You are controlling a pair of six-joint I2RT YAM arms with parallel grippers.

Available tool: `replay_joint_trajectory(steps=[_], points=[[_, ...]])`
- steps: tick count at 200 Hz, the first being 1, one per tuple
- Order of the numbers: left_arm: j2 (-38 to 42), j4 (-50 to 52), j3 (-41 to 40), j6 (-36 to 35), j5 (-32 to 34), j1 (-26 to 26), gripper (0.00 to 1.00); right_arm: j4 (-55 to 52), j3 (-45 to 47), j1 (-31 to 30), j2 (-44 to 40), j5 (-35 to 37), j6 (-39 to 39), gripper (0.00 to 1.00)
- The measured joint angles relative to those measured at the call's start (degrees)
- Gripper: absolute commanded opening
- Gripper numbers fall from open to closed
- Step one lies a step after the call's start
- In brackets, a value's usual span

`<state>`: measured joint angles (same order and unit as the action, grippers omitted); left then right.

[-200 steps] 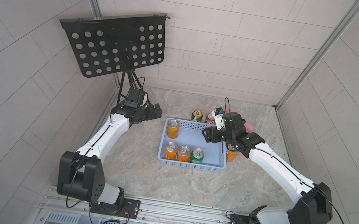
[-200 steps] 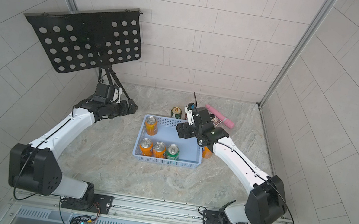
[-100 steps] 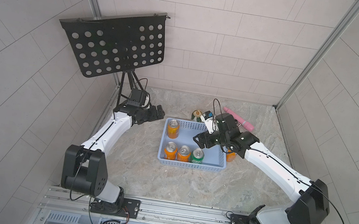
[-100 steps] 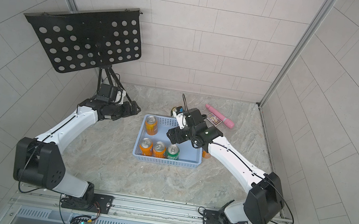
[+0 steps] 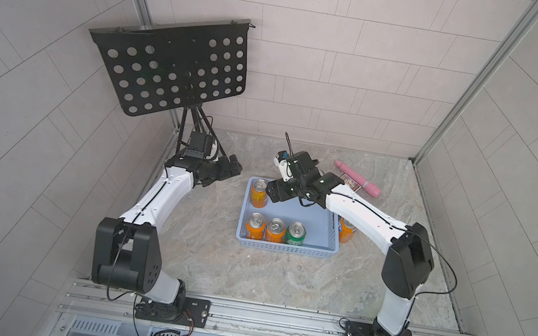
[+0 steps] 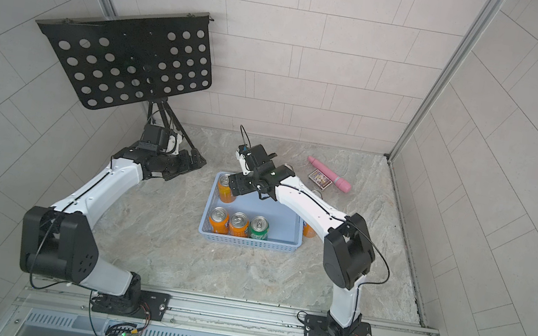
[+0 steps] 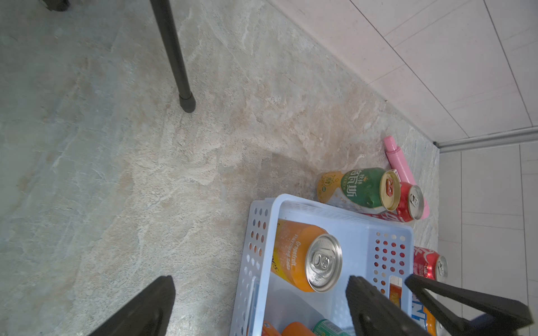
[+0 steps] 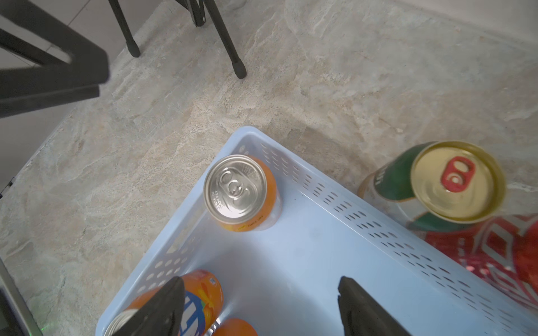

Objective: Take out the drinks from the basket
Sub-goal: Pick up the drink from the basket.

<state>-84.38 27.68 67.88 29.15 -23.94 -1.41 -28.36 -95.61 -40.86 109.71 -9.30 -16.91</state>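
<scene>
Right gripper [image 5: 273, 194] nearer cylindrical orange can [image 5: 258, 197].

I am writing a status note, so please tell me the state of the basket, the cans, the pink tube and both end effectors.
basket: holding four upright cans
lone orange can: upright, inside
green can: upright, inside
dark green can: upright, outside
pink tube: lying flat
left end effector: open, empty
right end effector: open, empty

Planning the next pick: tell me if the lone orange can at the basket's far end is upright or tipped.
Upright: the orange can shows its silver top facing up and stands on the basket floor.
</scene>
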Motion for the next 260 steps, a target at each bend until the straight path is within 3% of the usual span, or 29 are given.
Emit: replay_joint_trajectory(steps=[112,260], points=[[-0.50,-0.20,0.00,2.05,-3.39,1.66,1.00,-2.29,-15.41,-2.75,15.15,6.69,-3.34,0.88],[-0.50,-0.90,0.00,3.02,-4.79,2.69,1.00,-1.68,-16.83,-3.13,19.80,8.15,-5.77,0.84]])
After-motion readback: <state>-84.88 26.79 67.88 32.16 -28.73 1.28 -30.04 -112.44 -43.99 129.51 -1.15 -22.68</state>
